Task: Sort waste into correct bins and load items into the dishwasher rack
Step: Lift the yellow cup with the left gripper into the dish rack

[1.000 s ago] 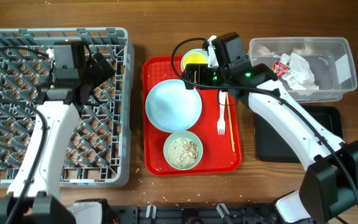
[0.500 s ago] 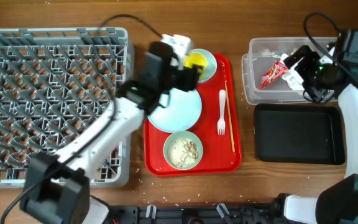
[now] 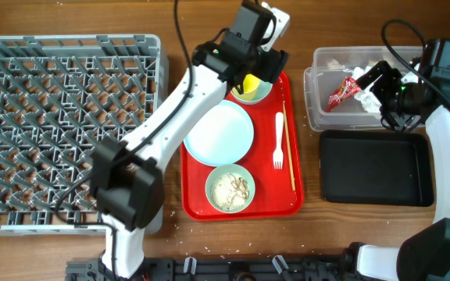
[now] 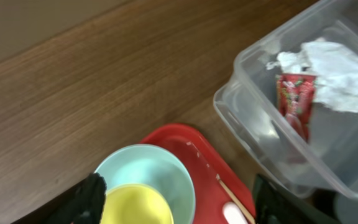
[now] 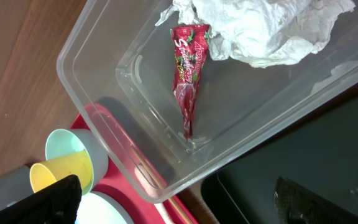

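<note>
The yellow cup stands in a blue-green bowl at the red tray's top. My left gripper hovers open over the cup, which is still below its fingers. My right gripper is open and empty over the clear tub. The tub holds the red wrapper and the white tissue. The blue plate, a second bowl with rice scraps, the white fork and the chopsticks lie on the tray.
The grey dishwasher rack fills the left side. The black tray sits below the tub at the right. The red tray is in the middle. My left arm stretches across from the rack's edge.
My left arm has swung from the rack over to the yellow cup. My right arm has left the cup for the tub and has held still since half a second ago.
</note>
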### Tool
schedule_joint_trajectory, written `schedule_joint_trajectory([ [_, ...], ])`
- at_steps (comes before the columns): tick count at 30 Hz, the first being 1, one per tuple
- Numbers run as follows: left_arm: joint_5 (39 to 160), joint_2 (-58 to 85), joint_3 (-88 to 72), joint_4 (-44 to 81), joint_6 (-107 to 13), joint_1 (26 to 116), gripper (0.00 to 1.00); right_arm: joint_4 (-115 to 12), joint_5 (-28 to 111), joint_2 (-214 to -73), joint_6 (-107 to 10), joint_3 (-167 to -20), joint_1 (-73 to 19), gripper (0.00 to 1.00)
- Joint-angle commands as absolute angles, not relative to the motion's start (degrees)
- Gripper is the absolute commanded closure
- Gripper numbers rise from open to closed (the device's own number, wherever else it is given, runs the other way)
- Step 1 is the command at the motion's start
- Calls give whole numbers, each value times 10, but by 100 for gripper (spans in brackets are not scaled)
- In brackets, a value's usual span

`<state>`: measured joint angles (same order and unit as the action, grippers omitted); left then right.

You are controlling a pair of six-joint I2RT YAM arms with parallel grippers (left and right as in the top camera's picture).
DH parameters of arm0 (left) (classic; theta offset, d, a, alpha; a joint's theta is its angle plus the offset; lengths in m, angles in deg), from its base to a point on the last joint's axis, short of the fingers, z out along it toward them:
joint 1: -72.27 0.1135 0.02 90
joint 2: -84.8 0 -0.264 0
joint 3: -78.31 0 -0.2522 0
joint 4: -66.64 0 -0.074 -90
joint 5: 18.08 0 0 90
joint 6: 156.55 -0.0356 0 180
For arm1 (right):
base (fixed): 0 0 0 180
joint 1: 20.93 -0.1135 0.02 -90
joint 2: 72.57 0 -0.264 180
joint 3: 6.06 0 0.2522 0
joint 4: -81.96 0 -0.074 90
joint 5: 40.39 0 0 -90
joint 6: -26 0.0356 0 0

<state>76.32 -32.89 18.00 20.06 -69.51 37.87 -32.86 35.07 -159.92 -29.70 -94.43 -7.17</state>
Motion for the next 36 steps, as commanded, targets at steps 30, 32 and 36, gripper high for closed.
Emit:
schedule_joint_trajectory([
  [30, 760, -233, 182, 85, -566, 423, 96, -331, 356, -1594, -293, -949, -71, 0],
  [32, 802, -212, 182, 62, -566, 488, 96, -331, 356, -1594, -293, -949, -71, 0],
  [36, 1102, -211, 181, 31, -552, 705, 96, -331, 356, -1594, -293, -949, -71, 0],
])
